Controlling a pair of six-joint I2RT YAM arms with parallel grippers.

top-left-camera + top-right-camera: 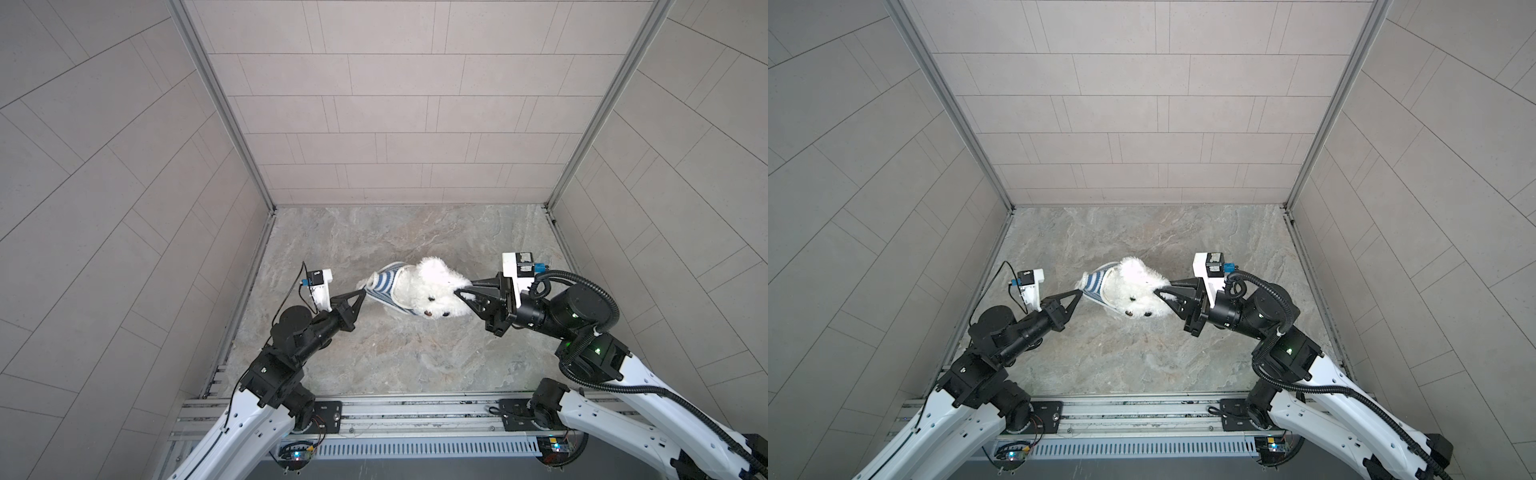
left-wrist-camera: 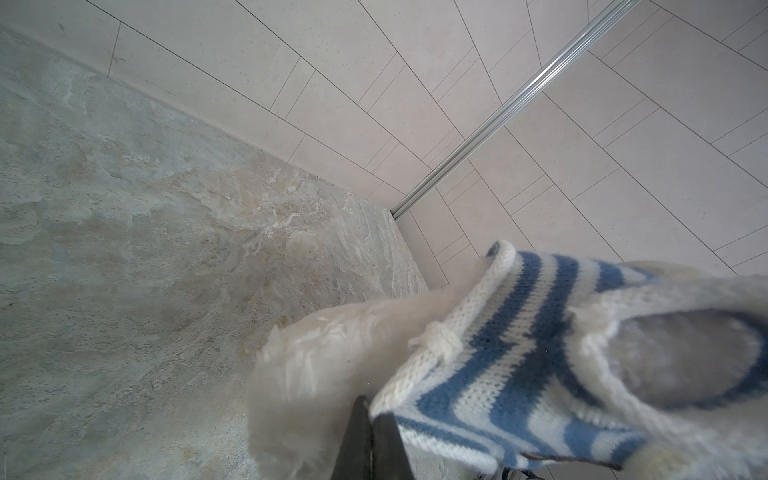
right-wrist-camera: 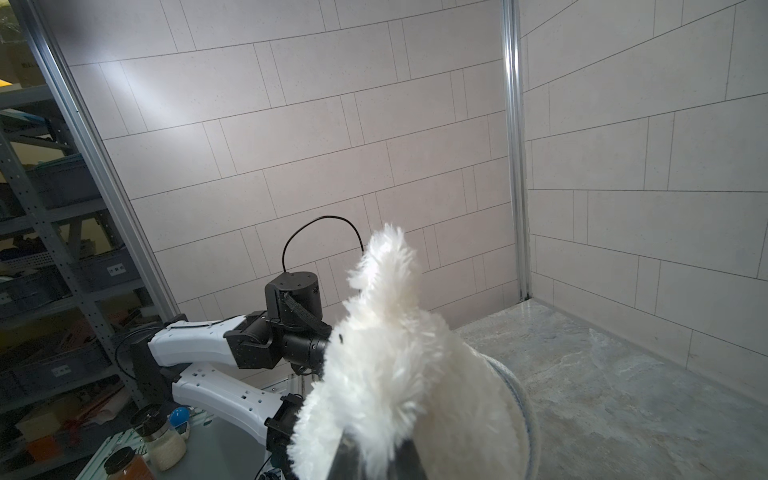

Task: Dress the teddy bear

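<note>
The fluffy white teddy bear (image 1: 432,291) (image 1: 1138,286) hangs between my two grippers above the marble table, in both top views. Its face with dark eyes and nose points toward the near edge. A blue-and-white striped shirt (image 1: 384,284) (image 1: 1096,284) (image 2: 519,345) covers the bear's left part. My left gripper (image 1: 363,292) (image 1: 1079,293) (image 2: 372,409) is shut on the shirt's white knitted hem. My right gripper (image 1: 463,289) (image 1: 1162,288) (image 3: 376,449) is shut on the fur of the bear's head (image 3: 395,365). White fur (image 2: 316,361) shows beside the shirt in the left wrist view.
The marble table (image 1: 395,353) is boxed in by tiled walls at the back and on both sides. A metal rail (image 1: 415,411) runs along its near edge. Past the left arm (image 3: 208,345), the right wrist view shows shelving (image 3: 50,249) and jars (image 3: 162,440).
</note>
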